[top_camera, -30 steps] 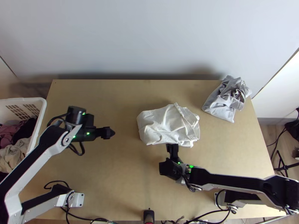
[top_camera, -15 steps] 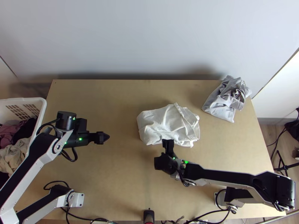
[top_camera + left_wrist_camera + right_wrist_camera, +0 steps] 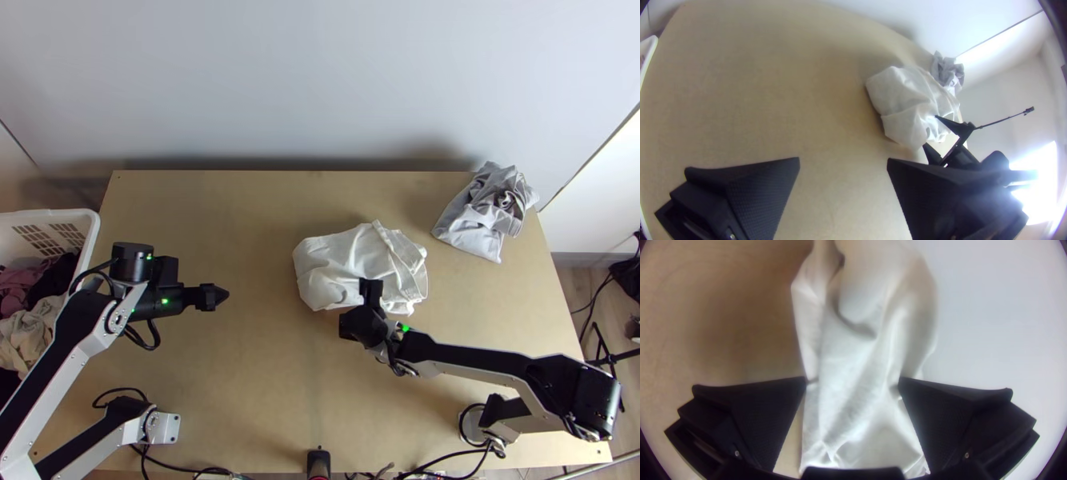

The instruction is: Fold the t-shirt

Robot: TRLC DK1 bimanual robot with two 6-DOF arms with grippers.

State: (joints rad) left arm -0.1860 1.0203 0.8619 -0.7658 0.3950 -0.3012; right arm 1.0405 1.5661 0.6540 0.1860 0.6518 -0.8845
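While the t-shirt [image 3: 328,268] lies bunched in a rough bundle near the middle of the table [image 3: 240,384], the right gripper [image 3: 370,285] is over its near edge in the top view. The cloth is white and creased, with loose folds across it and a seam or hem running aslant through its right part. I cannot tell how many layers it has.

In the right wrist view, the right gripper [image 3: 851,379] has its two fingers spread wide, with white cloth visible between them. They are not closed on it; whether either tip touches it, I cannot tell.

The left gripper [image 3: 226,295] is above the left part of the table, well apart from the t-shirt and holding nothing. Its own wrist view shows the left gripper [image 3: 843,159] wide open, bare table between the fingers. The t-shirt and the other arm's gripper show farther off.

A grey cloth [image 3: 472,220] lies crumpled at the table's far right corner, apart from the white one, partly over the edge. At the left stands a white basket [image 3: 48,214] with pink [image 3: 14,290], black [image 3: 54,280] and cream clothes [image 3: 30,330] heaped inside. A pale wall [image 3: 320,80] rises behind the table.
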